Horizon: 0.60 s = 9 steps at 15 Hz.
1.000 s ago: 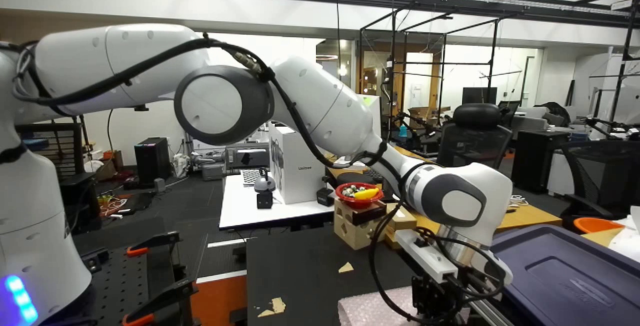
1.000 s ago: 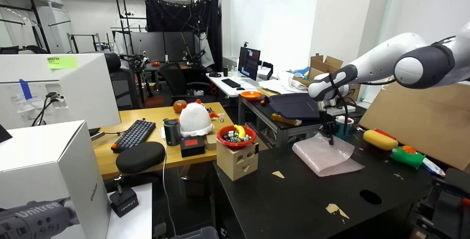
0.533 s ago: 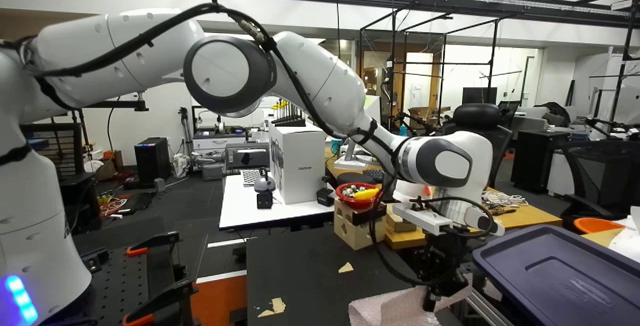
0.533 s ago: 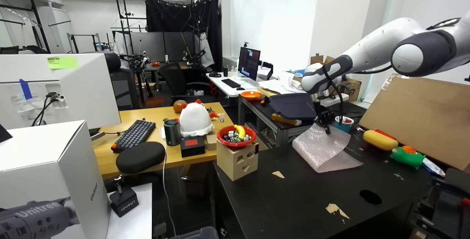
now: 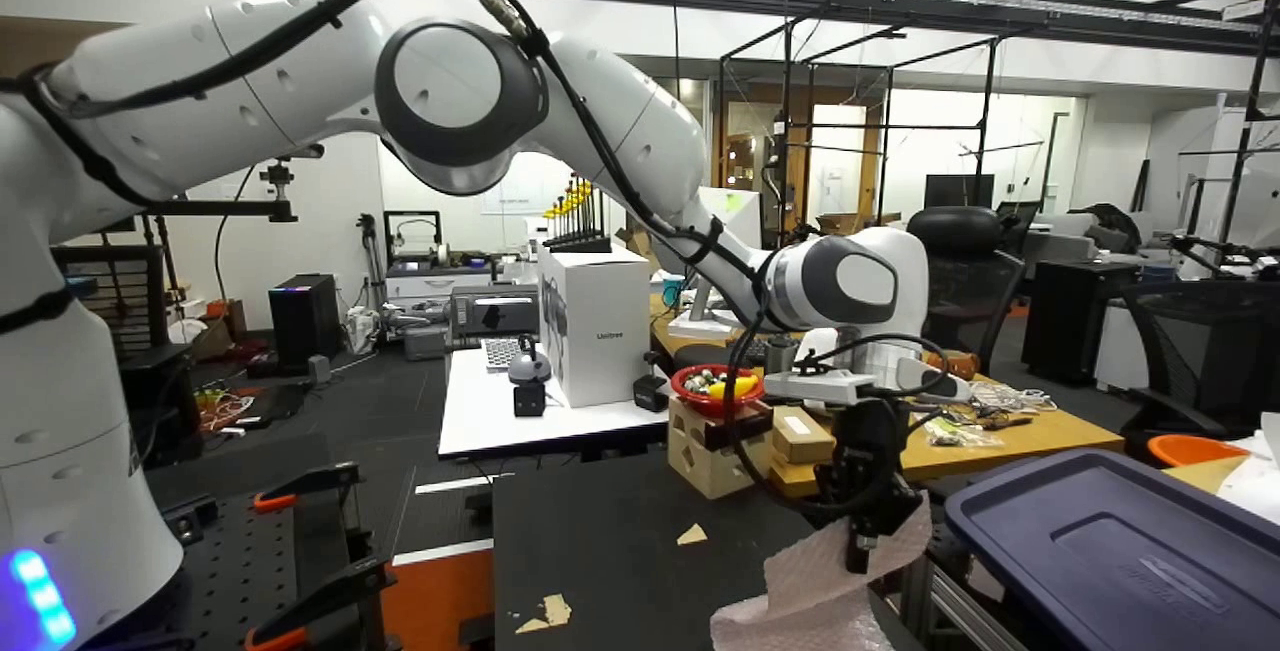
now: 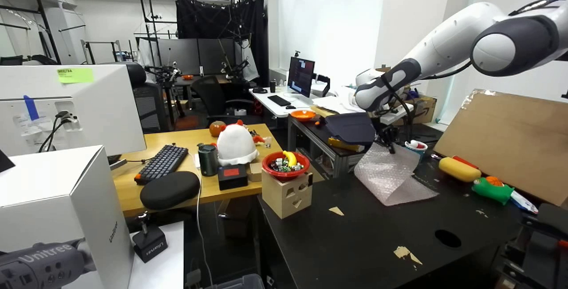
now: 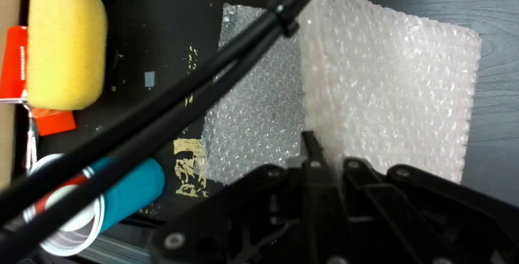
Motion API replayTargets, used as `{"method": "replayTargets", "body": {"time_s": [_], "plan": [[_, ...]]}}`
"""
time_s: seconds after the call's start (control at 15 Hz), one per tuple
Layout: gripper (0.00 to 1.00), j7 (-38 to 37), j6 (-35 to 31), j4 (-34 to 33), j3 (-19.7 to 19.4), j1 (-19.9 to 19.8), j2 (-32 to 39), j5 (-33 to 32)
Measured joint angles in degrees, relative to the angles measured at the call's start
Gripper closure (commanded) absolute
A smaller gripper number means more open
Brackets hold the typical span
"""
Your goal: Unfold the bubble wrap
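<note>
Grey-white wrap is rising at its pinched part, which my gripper is carrying higher than a second ago; the lower layer is still lying on the black table. I am judging the top layer to be peeling up, unfolding under way but unfinished. My jaws are squeezing fully together, gripping that thin part.

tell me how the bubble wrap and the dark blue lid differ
Look: the bubble wrap is pale, translucent and bumpy, while the lid is dark blue and opaque, with a moulded recess. Shape: the bubble wrap is partly folded over; the lid is one stiff-looking panel. State: the gripper holds part of the bubble wrap up; nothing grips the lid. Both are broad and look like plastic.
</note>
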<state>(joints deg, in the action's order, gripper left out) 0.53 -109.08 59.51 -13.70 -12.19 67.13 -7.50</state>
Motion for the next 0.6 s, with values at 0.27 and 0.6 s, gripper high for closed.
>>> {"method": "replayTargets", "body": {"time_s": [0.27,0.6], "plan": [[0.99,-3.22,-0.91,3.92,-1.71,3.84,-2.37,-2.16],[0.99,-6.69,-0.96,7.56,-2.09,8.06,-4.92,-2.59]]}}
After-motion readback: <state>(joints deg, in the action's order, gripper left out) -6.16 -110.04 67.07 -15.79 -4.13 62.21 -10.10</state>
